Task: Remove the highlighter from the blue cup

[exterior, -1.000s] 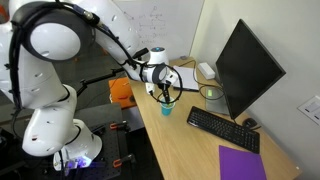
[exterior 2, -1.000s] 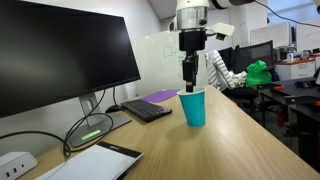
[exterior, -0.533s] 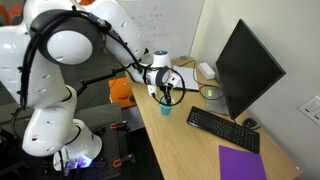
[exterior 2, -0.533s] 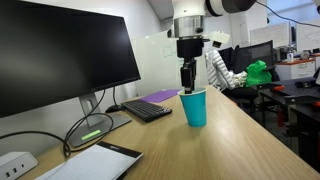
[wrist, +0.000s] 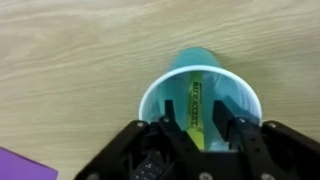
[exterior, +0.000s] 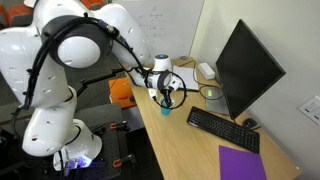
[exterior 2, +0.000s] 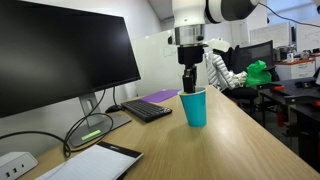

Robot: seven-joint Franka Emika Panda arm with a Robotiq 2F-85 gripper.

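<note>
The blue cup (exterior 2: 194,107) stands upright on the wooden desk; it also shows in an exterior view (exterior: 167,109) and fills the wrist view (wrist: 198,98). A yellow-green highlighter (wrist: 193,108) leans inside it. My gripper (wrist: 203,137) hangs straight above the cup with its fingertips dipped into the rim (exterior 2: 187,84). The jaws stand open, one finger on each side of the highlighter, with a gap to it on both sides. In both exterior views the highlighter is hidden by the cup wall.
A black keyboard (exterior: 222,129) and a purple pad (exterior: 242,162) lie on the desk (exterior 2: 240,140) beside the monitor (exterior: 246,68). A white notebook (exterior 2: 98,160) and a power strip (exterior 2: 12,164) sit near the camera. An orange object (exterior: 121,93) lies off the desk edge.
The gripper has come down a little over the cup, its fingers now reaching into the rim. The cup has not moved.
</note>
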